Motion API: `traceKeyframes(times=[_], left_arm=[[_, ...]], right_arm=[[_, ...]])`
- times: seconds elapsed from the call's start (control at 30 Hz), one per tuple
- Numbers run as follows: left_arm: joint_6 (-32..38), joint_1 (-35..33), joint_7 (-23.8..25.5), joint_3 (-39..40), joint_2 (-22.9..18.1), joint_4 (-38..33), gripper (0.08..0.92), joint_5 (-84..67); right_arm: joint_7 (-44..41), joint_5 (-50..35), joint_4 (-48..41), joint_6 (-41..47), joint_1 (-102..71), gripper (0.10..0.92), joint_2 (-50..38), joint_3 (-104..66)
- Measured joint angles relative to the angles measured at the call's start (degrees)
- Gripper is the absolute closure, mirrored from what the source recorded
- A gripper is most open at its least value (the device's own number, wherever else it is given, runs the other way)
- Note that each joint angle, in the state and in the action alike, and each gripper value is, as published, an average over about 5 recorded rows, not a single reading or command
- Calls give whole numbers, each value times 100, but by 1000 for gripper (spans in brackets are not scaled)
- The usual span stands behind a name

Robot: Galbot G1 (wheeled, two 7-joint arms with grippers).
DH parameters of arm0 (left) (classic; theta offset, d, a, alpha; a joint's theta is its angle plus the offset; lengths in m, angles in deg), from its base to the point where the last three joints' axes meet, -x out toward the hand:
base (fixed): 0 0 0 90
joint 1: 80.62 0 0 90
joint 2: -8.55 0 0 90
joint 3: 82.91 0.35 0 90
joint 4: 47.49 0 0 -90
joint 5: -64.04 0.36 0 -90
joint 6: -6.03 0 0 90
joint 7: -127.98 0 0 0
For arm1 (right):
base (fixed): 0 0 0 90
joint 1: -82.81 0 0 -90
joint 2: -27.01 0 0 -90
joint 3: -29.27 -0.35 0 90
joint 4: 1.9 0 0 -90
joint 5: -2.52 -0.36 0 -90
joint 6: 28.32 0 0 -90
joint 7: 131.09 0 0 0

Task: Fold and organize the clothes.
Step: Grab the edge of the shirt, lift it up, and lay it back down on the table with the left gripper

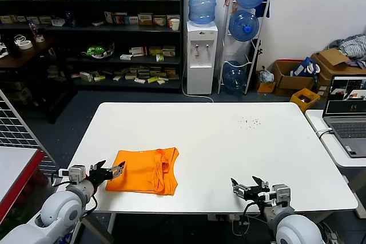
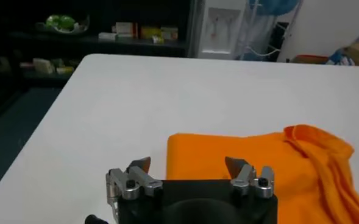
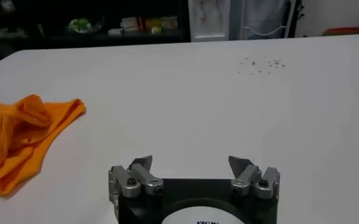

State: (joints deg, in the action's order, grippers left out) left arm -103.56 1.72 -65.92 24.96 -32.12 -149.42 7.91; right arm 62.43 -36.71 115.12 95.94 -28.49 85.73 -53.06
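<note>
Folded orange T-shirt (image 1: 146, 171) lies just beside the spread left end effector (image 1: 112, 171), well apart from the spread right end effector (image 1: 250, 186).

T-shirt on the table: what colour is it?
The T-shirt is plain bright orange, no lettering showing. The head view shows it best.

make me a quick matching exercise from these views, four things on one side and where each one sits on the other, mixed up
Things:
1. orange T-shirt
2. left gripper
3. right gripper
4. laptop

Places:
A. on the side table to the robot's right
B. near the table's front edge on the right, over bare tabletop, jaws open
C. folded on the white table, front left part
D. at the T-shirt's left edge, jaws open

Pairs: 1-C, 2-D, 3-B, 4-A
</note>
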Motion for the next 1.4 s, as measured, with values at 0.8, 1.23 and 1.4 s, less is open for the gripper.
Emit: traceKeyframes(times=[0.8,1.23,1.4], left_arm=[[180,178,747,157,-21,752,528,91],[209,156,731,154,-72,702,887,-55],[197,118,663,98,-82,604,910,-78]], right_arm=[[0,-37,9,1,-44,203,-37,-42],[11,-56,7,-1,-43,203,-26,-40],[13,-56,6,-12,-44,203,-26,-41]])
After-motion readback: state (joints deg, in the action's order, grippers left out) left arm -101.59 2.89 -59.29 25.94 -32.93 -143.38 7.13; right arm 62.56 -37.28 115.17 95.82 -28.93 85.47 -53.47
